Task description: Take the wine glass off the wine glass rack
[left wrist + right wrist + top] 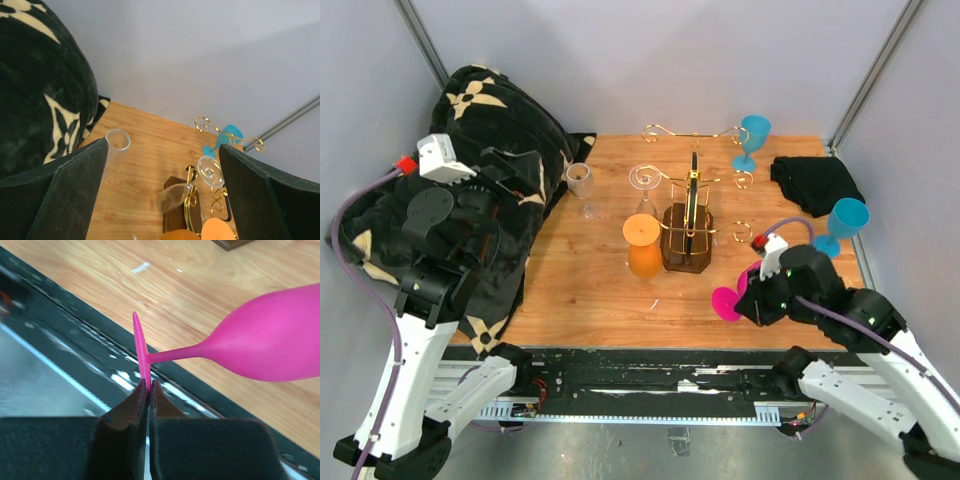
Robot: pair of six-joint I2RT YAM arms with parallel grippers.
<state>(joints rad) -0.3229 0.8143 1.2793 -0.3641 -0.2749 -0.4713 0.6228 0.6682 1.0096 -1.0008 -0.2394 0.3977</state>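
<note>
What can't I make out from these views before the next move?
- Right wrist view: the pink glass, pinched by its foot in the right gripper, runs off the right edge; rim unseen.
- Left wrist view: the orange glass is cut off by the bottom edge.
- Top view: how the clear glass sits on the rack is too small and see-through to tell.

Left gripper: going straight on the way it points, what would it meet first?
Likely the back wall, ahead of the open left gripper; depth unclear.
</note>
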